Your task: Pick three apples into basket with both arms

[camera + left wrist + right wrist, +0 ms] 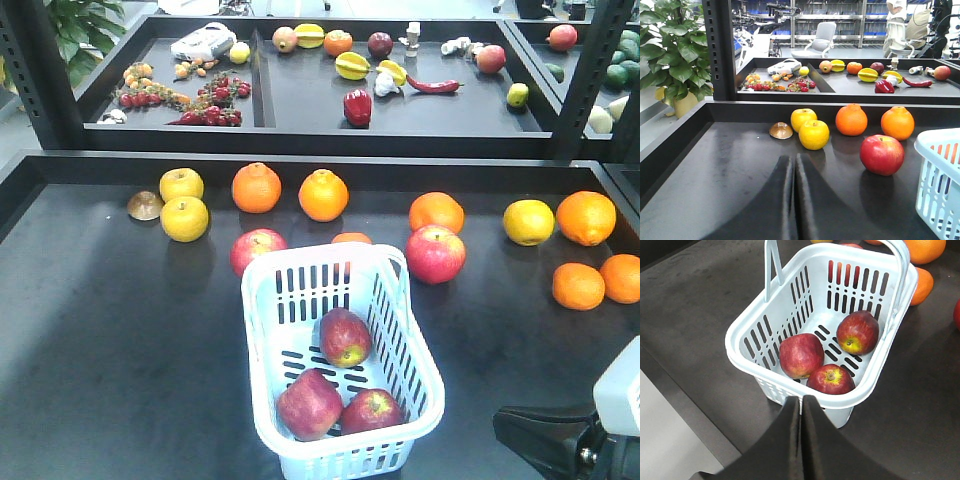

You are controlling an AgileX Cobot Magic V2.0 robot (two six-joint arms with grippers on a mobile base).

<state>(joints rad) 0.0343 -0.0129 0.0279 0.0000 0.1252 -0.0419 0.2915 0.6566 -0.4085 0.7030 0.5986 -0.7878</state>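
Three red apples (345, 337) inside the pale basket (415, 380), near the front edge of the black tabletop (120, 340). Left gripper (794, 200) pressed together, holding nothing, low above the tabletop. Right gripper (801, 440) also pressed together and empty, just beside the basket rim.

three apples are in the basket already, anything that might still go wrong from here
1. The right gripper, jaws shut, sits close to the basket rim; a careless pull-away might bump it and shift the apples.
2. Two more red apples lie just outside the basket, so a recount or another pick might add a fourth.
3. The left gripper, also shut, points toward the table fruit; a forward move could roll it.
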